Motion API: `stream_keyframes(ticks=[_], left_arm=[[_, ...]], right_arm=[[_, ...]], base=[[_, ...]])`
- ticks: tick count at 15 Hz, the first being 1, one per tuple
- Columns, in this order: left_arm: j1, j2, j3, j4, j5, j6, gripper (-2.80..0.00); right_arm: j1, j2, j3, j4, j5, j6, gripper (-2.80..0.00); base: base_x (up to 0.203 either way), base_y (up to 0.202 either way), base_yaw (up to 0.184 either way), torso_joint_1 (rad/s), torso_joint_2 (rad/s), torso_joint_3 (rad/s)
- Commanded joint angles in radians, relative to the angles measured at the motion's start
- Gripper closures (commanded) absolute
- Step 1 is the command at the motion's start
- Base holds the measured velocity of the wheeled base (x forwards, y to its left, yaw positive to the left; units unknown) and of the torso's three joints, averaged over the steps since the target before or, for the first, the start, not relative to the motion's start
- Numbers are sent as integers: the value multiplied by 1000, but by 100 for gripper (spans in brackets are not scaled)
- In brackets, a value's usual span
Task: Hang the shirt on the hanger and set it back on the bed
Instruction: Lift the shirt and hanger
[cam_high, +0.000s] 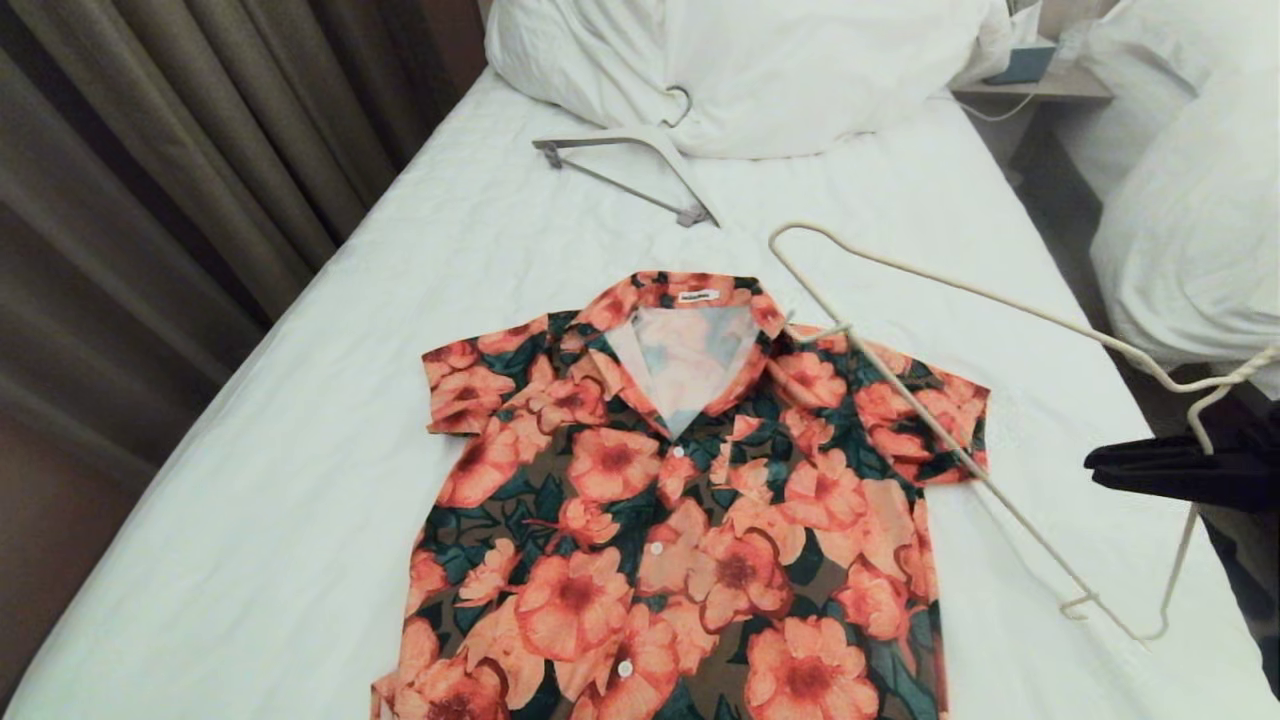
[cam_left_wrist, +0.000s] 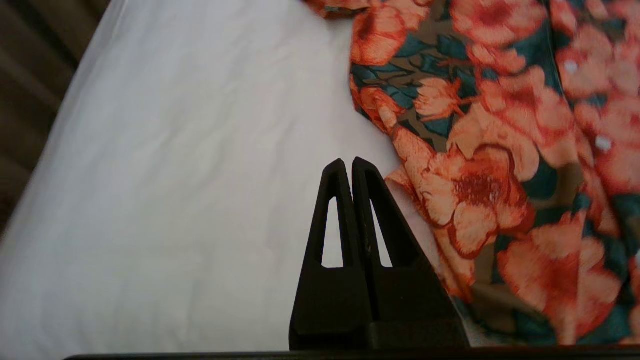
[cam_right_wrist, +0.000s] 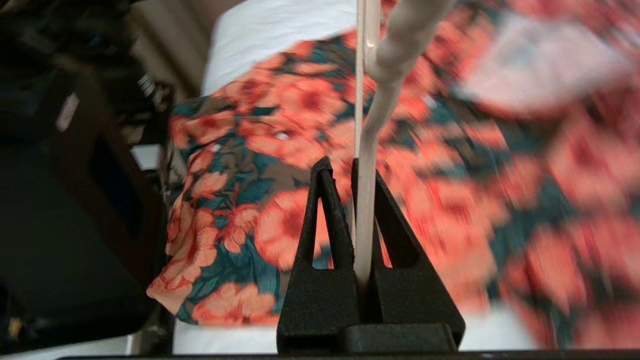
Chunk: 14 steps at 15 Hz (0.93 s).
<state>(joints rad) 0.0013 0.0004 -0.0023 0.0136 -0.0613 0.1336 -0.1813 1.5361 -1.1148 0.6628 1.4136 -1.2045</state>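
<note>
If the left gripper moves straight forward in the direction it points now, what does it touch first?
Probably the white sheet of the bed, just beside the shirt edge. The shut left gripper points there, though depth is hard to judge.

shirt (cam_high: 690, 500) flat on bed (cam_high: 300, 480), hanger (cam_high: 960, 400) over its right shoulder, second hanger (cam_high: 640, 170) behind, pillows (cam_high: 800, 70) beyond

The shirt (cam_high: 690, 520) is thin printed cloth, matt, with small glossy buttons. The hanger (cam_high: 960, 300) looks like smooth coated wire. The bed (cam_high: 300, 450) wears smooth matt cotton sheeting. The right gripper (cam_right_wrist: 345, 170) is grainy black plastic.
</note>
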Motion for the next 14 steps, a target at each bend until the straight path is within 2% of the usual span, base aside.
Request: stream_keyframes(ticks=[1, 2, 4, 7, 10, 14], left_arm=[[-1, 0, 1, -2, -13, 41, 0], [-1, 0, 2, -7, -11, 38, 0], [-1, 0, -1, -8, -10, 21, 0], [-2, 92, -119, 8, -46, -17, 0], [-28, 382, -198, -34, -116, -71, 0], [-100, 945, -267, -297, -186, -145, 0]], right_arm=[[68, -37, -8, -14, 0, -6, 0], [101, -58, -16, -21, -14, -5, 0], [115, -59, -48, -22, -34, -3, 0], [110, -23, -78, -24, -35, 29, 0], [92, 22, -151, -23, -34, 39, 0], [56, 85, -247, -20, -35, 54, 0]], base=[[0, 0, 0, 0, 0, 0], [0, 0, 0, 0, 0, 0], [0, 0, 0, 0, 0, 0], [0, 0, 0, 0, 0, 0], [0, 0, 0, 0, 0, 0], [0, 0, 0, 0, 0, 0]])
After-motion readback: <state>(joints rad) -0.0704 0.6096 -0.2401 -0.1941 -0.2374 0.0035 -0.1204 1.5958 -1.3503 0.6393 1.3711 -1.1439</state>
